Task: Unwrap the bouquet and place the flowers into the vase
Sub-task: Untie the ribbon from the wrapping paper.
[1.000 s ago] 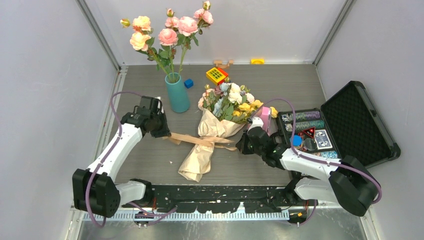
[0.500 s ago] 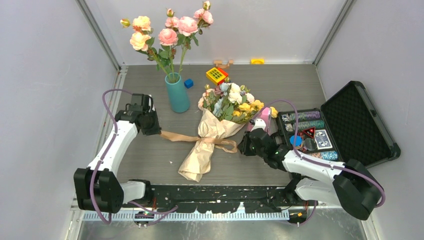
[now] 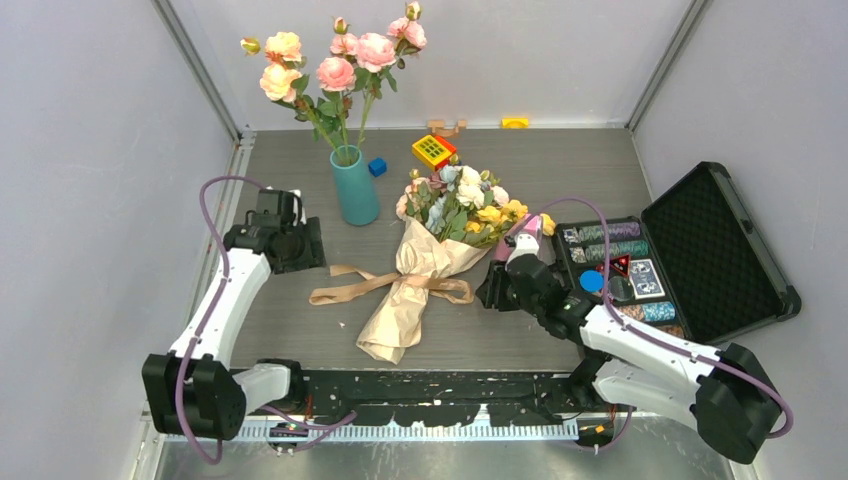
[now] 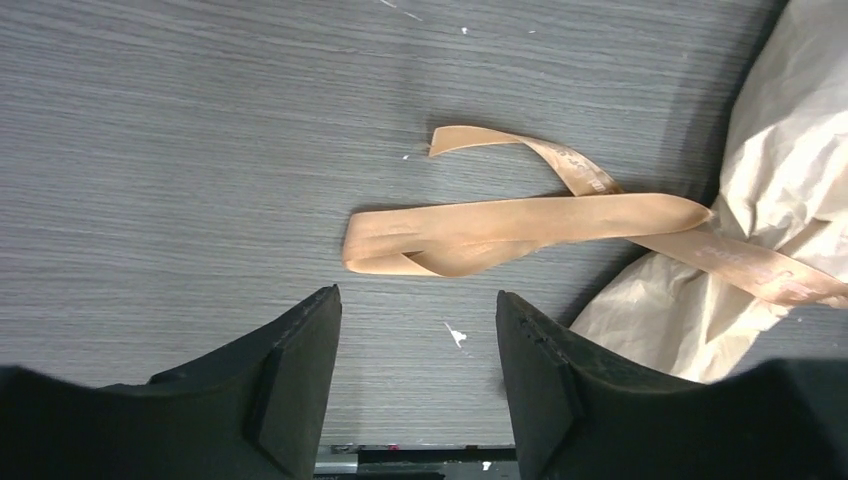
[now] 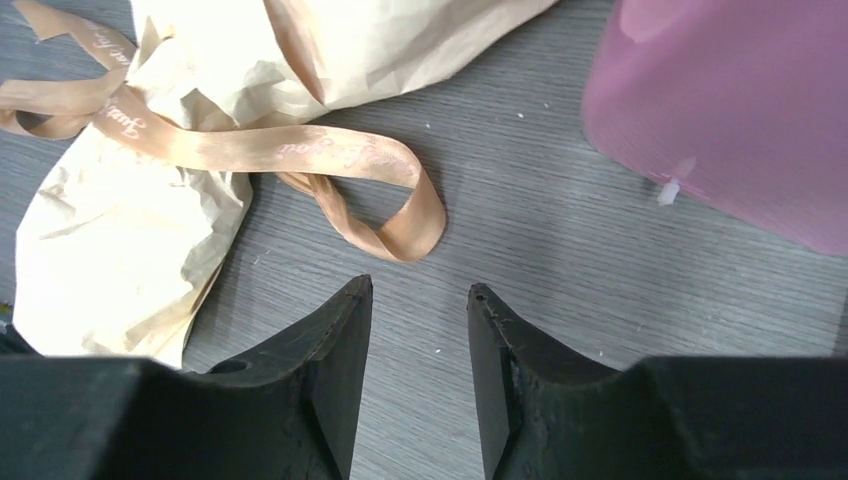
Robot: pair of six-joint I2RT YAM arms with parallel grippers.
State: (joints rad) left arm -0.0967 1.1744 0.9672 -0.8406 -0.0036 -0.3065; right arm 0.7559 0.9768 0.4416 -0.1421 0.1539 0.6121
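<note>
Grey wood-grain table (image 3: 560, 170), centre: the kraft-paper bouquet (image 3: 415, 275) lies flat, its flowers (image 3: 460, 205) pointing away and its tan ribbon (image 3: 350, 290) slack across the waist. Left gripper (image 4: 418, 305) and right gripper (image 5: 420, 295) hover part-open and empty on either side. The teal vase (image 3: 354, 190), holding roses (image 3: 335, 60), stands behind-left.

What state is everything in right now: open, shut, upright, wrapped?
Kraft-paper bouquet of small flowers: lying down, still wrapped.
Tan ribbon: slack, ends loose on table.
Teal cylindrical vase: upright, holding tall roses.
Black hard case: lid open.
Left hand: open, empty.
Right hand: open, empty.
</note>
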